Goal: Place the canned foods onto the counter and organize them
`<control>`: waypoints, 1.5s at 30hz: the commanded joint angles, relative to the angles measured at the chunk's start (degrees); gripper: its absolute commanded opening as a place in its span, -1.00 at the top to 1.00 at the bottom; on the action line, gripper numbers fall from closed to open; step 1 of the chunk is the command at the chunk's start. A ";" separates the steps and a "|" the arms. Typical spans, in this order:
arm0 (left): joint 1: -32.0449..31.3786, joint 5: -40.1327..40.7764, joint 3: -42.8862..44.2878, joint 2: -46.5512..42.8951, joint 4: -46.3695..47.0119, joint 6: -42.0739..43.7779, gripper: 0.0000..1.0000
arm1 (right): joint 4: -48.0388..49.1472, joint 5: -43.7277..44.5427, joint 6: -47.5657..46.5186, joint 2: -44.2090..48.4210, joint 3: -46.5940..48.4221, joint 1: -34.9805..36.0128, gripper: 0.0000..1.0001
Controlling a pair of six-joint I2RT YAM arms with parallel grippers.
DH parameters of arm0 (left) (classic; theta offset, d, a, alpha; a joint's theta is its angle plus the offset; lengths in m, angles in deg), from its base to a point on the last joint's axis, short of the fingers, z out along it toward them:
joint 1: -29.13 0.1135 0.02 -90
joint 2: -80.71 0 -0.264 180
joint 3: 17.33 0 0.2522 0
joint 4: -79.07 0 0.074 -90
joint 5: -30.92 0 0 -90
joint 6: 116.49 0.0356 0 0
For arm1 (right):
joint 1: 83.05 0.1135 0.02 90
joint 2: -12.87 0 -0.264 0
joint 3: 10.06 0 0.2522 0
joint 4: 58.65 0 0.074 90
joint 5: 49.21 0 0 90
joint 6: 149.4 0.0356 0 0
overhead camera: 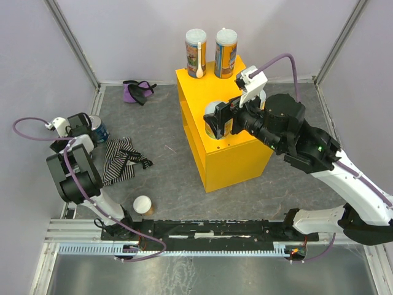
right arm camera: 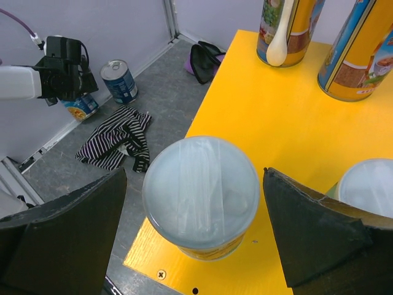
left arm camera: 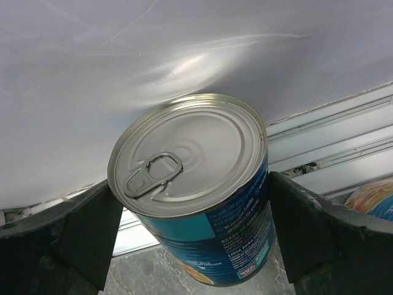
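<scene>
Left gripper [left arm camera: 193,239], jaws wide and not clamped, straddles a tin [left arm camera: 196,172] on the floor by the wall; closing off-centre could topple it. Right gripper [right arm camera: 190,239], likewise open, brackets a tub [right arm camera: 201,187] near the counter's [right arm camera: 295,110] edge; a nudge could knock it off. Tin: silver pull-tab lid, blue label. Tub: pale lid, orange side.
</scene>
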 commanded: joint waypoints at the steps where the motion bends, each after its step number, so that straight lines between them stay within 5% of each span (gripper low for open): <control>1: 0.93 -6.73 -0.81 2.67 5.94 6.26 -0.99 | 4.76 -0.01 -1.13 0.77 0.00 0.48 -0.99; 10: 1.71 -10.56 -3.46 2.75 11.43 8.40 -0.94 | 6.02 -1.60 -1.35 0.16 -0.98 0.50 -0.99; 15: 1.72 -14.43 -5.92 1.77 14.66 10.33 -0.59 | 6.15 -2.18 -1.23 -0.72 -0.43 0.64 -0.99; 19: 1.71 -15.11 -9.33 -0.89 18.25 11.13 -0.09 | 5.72 -2.33 -1.22 -1.40 0.64 0.69 -0.99; 27: 1.46 -15.68 -13.48 -5.78 20.48 9.78 0.43 | 5.64 -2.85 -1.28 -1.23 1.22 1.22 -0.99; 34: 1.42 -16.73 -14.11 -10.57 19.19 7.86 0.76 | 5.54 -2.31 -1.83 0.31 0.24 1.37 -0.99; 45: -1.30 -15.22 -17.90 -18.23 16.95 6.28 0.94 | 4.53 -0.53 -2.43 2.47 -0.74 1.42 -0.99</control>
